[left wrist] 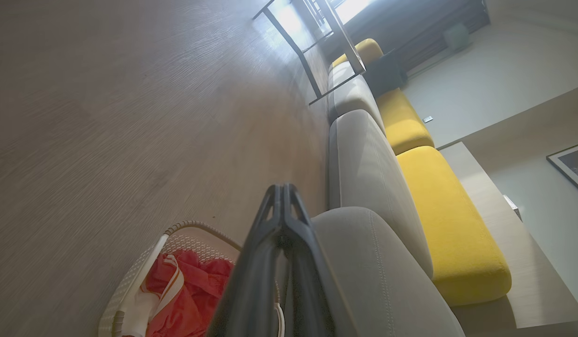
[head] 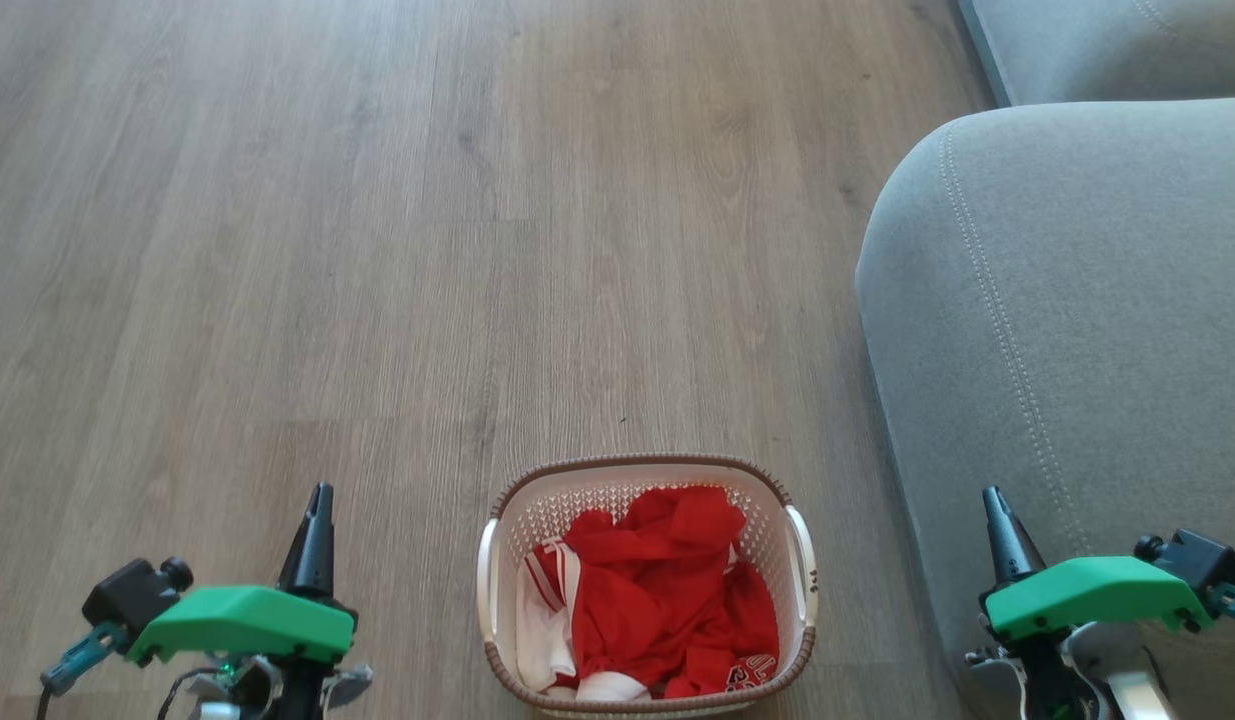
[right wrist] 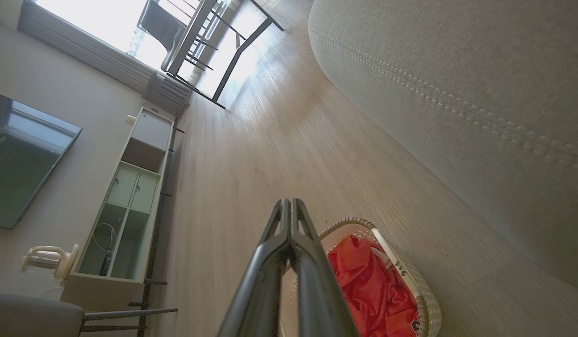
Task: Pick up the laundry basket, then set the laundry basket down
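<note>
- On the wood-look floor [head: 277,250], at lower left of the head view, the left claw [head: 319,500] hangs in the air with its two dark fingers pressed together and nothing between them — well clear of the basket.
- Centre, at the bottom edge of the head view, the laundry basket [head: 645,470] stands upright on the floor between the two arms: white perforated walls, a brown woven-look rim, and a heap of red and white clothes [head: 667,590] inside.
- Two white side handles — the left handle [head: 486,580] and the right handle [head: 803,565] — run along the basket's short sides just under the rim. They look like the natural places to take hold, one claw to each.
- By the look of it the load is light: thin plastic shell, soft fabric. The walls may flex if squeezed, and smooth plastic could slip, so a hold under the handles seems safer than a pinch on the rim.
- At right, the right claw [head: 995,503] is likewise closed on nothing, raised in front of the grey sofa [head: 1077,300], which stands near the basket's right side.
</note>
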